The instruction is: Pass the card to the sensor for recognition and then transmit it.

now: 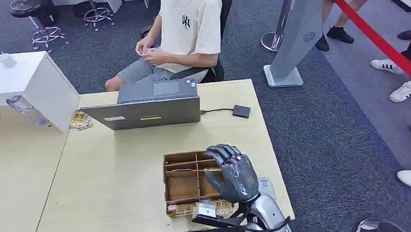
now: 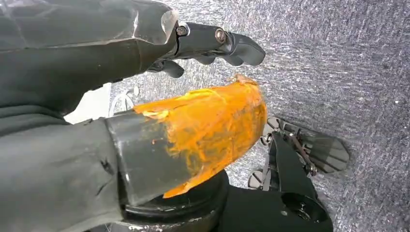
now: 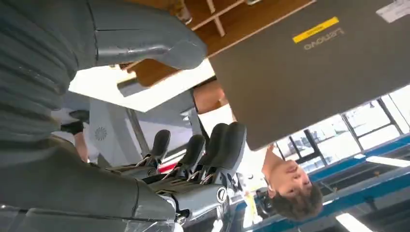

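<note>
The cards (image 1: 182, 209) lie in a stack at the near edge of the wooden tray (image 1: 182, 171) on the surface (image 1: 117, 170), long side running across me. My right hand (image 1: 232, 172) hovers over that tray, so the cards sit just below and nearer me. Its fingers (image 3: 227, 145) are spread, grasping nothing. My left hand (image 2: 145, 140) hangs over the carpet, fingers loose and empty.

Head view is taken from high on the body, aimed forward and down across the table (image 1: 118, 181) toward the laptop (image 1: 149, 105). Left wrist view is pointed down at the carpet (image 2: 338, 72), close behind the left hand (image 2: 203, 43). Right wrist view is turned over, close behind the right hand (image 3: 193, 154); laptop (image 3: 309, 67) and wooden tray (image 1: 182, 181) are shared with the head view.
</note>
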{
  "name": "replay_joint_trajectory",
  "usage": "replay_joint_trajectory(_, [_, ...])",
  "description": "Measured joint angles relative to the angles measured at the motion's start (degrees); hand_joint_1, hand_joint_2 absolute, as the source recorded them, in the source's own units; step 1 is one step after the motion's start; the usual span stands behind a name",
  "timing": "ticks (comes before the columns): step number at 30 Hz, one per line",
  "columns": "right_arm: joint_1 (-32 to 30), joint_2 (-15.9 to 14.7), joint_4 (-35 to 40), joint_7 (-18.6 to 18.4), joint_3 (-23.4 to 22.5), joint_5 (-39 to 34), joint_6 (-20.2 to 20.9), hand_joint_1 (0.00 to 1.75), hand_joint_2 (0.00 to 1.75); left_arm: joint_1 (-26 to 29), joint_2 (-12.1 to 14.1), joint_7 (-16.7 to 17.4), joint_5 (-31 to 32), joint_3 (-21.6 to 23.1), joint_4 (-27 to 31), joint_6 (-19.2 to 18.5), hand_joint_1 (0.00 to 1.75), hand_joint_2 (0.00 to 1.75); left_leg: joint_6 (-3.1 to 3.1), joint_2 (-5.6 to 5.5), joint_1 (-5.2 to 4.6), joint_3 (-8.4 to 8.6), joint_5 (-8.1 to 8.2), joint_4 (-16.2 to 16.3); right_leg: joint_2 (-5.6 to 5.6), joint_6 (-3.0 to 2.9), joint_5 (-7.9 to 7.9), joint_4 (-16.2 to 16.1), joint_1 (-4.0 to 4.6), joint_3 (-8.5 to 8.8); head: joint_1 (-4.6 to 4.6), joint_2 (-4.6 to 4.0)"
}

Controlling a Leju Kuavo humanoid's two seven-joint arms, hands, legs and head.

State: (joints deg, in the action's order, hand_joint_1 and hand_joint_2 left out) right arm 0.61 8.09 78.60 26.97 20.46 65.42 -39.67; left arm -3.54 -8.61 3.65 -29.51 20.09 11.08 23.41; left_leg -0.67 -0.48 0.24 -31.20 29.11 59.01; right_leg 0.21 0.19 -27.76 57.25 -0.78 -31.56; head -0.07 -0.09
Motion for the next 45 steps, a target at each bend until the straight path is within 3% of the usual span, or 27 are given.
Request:
replay_joint_trajectory(8, [2.3, -0.7, -3.58, -1.0, 2.66, -1.98, 0.0, 0.75, 1.75, -0.09, 0.46, 0.0, -1.13, -0.39, 0.0, -0.28, 0.0, 0.0, 0.0, 0.0, 0.0, 0.0, 0.0, 0.0, 0.01, 0.0, 0.0, 0.0, 0.0, 0.0, 0.0, 0.0])
replay_joint_trajectory(23, [9.0, -2.27, -10.49, -1.33, 5.4, -5.66, 0.0, 0.68, 1.75, -1.53, 3.91, 0.68, -4.09, -3.41, -0.02, -1.73, 0.0, 0.0, -0.01, 0.0, 0.0, 0.0, -0.03, 0.0, 0.0, -0.01, 0.01, 0.02, 0.0, 0.0, 0.0, 0.0])
replay_joint_trajectory(25, [9.34, -2.45, -11.12, -1.62, 5.44, -5.68, 0.0, 0.79, 1.75, -1.57, 4.02, 0.68, -4.11, -3.45, -0.02, -1.73, 0.0, 0.0, -0.01, 0.0, 0.0, -0.01, -0.03, 0.0, 0.0, -0.01, 0.01, 0.02, 0.0, 0.0, 0.02, 0.0])
replay_joint_trajectory(27, [9.52, -2.58, -11.52, -1.55, 5.44, -5.94, 0.0, 0.72, 1.75, -1.58, 4.11, 0.66, -4.31, -3.48, -0.02, -1.7, 0.0, 0.0, -0.01, 0.0, 0.0, -0.01, -0.02, 0.0, 0.0, -0.01, 0.01, 0.01, 0.0, 0.0, 0.0, 0.0])
replay_joint_trajectory(30, [9.59, -2.8, -11.65, -0.87, 5.46, -6.86, 0.0, 0.73, 1.75, -1.57, 4.22, 0.61, -4.46, -3.65, -0.04, -1.68, 0.0, 0.0, -0.01, 0.0, 0.0, -0.01, -0.02, 0.0, -0.01, -0.01, 0.01, 0.01, 0.0, -0.01, 0.0, 0.0])
replay_joint_trajectory(32, [9.52, -3.04, -11.39, -0.85, 5.75, -7.78, 0.0, 0.63, 1.75, -1.58, 4.26, 0.55, -4.66, -3.91, -0.24, -1.64, 0.0, 0.0, -0.01, 0.0, 0.0, -0.01, -0.02, 0.0, 0.0, -0.01, 0.01, 0.01, 0.0, -0.01, 0.0, 0.0])
replay_joint_trajectory(41, [8.3, -5.47, -7.91, -2.73, 9.55, -12.74, 1.33, 0.73, 1.75, -1.56, 4.28, 0.5, -5.49, -4.42, -0.46, -1.42, 0.0, 0.0, -0.01, 0.0, 0.0, -0.01, -0.02, 0.0, 0.0, -0.01, 0.01, 0.01, 0.0, -0.02, 0.0, 0.0])
replay_joint_trajectory(45, [7.84, -6.54, -6.47, -2.97, 10.86, -14.51, 1.55, 0.68, 1.75, -1.55, 4.28, 0.63, -5.64, -4.42, -0.46, -1.33, 0.0, 0.0, -0.01, 0.0, 0.0, -0.01, -0.02, 0.0, 0.0, -0.01, 0.01, 0.01, 0.0, -0.01, 0.0, 0.0])
